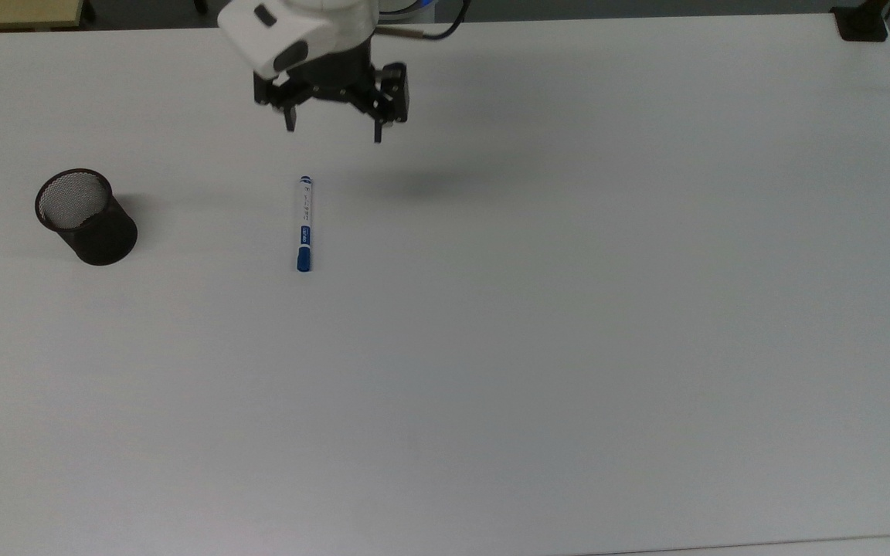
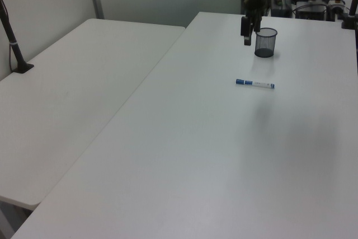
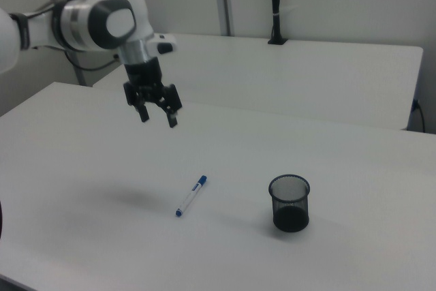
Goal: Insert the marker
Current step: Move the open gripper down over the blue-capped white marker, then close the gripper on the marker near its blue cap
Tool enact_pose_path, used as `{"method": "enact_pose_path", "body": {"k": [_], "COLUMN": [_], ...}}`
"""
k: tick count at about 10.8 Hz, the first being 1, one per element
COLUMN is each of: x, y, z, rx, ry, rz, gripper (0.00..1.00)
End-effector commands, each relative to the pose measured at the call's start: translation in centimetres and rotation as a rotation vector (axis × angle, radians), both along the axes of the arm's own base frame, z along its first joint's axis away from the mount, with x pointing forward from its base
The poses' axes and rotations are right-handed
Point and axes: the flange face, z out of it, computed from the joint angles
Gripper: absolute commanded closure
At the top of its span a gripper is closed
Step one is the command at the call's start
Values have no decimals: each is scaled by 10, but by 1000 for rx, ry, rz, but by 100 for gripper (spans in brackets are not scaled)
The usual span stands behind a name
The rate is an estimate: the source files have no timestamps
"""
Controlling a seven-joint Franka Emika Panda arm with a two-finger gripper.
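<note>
A robot arm's gripper hangs above a white table, its two fingers spread wide apart and holding nothing, with the marker lying flat on the tabletop below and ahead of it. In the top view the marker runs up and down the frame, blue cap toward the bottom, a little to the top view's left of the gap between the fingers. The mesh cup stands upright well apart from it, toward the top view's left edge.

The pickup looks like the first point of risk. The marker is slim and round (it would likely roll at a nudge), so a finger landing on the barrel instead of beside it could send it skidding across the smooth surface. A grip taken near one end might let the marker droop or swing.

The insertion carries its own hazard. The cup appears light and has a wide mouth, but a marker brought in tilted or off-centre could catch the rim and tip the cup over. Letting go too high could make the marker bounce out.
</note>
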Motion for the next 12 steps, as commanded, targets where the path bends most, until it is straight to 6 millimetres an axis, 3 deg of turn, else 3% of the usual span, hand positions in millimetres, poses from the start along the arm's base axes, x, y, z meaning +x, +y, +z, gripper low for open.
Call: {"method": "enact_pose_path", "body": {"k": [1, 2, 3, 5, 6, 10, 12], "x": [17, 27, 36, 45, 47, 45, 42], "y": [-46, -56, -65, -77, -75, -67, -65], "z": [-63, -94, -113, -142, -148, -184, -199], "rx": [-8, -9, -12, -12, -12, -53, -59], "ry": [-8, -2, -19, -41, -47, -17, -10], "rz": [31, 22, 14, 4, 8, 63, 79], "gripper": [0, 6, 7, 25, 33, 33, 48]}}
